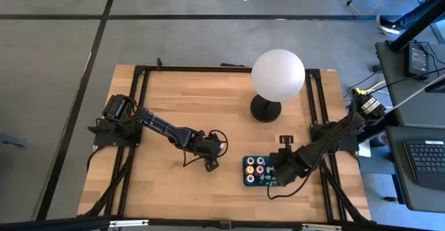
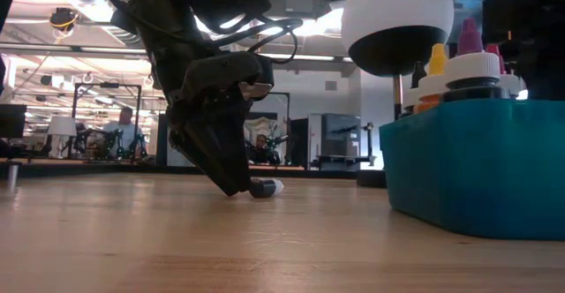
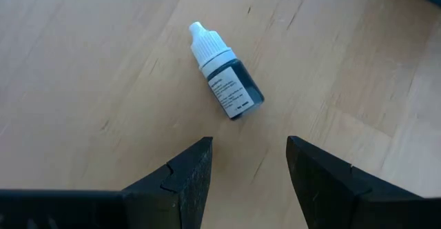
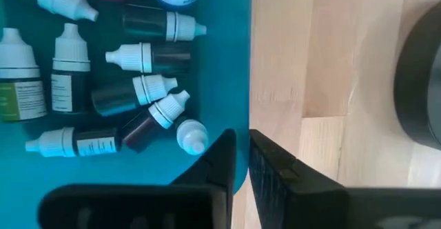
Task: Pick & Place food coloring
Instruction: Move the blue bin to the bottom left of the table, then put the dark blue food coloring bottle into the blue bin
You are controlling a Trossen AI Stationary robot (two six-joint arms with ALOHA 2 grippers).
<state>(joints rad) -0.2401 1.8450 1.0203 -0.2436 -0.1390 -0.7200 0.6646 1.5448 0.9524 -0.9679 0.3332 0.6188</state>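
Note:
A small food coloring bottle (image 3: 227, 70) with a white cap and dark liquid lies on its side on the wooden table (image 3: 83, 63), also seen in the low view (image 2: 265, 187). My left gripper (image 3: 249, 156) is open, tilted down close to the table, with its fingertips just short of the bottle and apart from it. Several more white-capped bottles (image 4: 138, 98) lie in the teal tray (image 4: 207, 70). My right gripper (image 4: 241, 156) is shut and hangs above the tray's edge, holding nothing.
The teal tray (image 1: 244, 160) sits at the table's near right, with capped bottles (image 2: 459, 59) standing up out of it. A white globe lamp (image 1: 278, 74) on a black base (image 1: 265, 108) stands behind it. Bare wood lies left of my left gripper (image 1: 211, 163).

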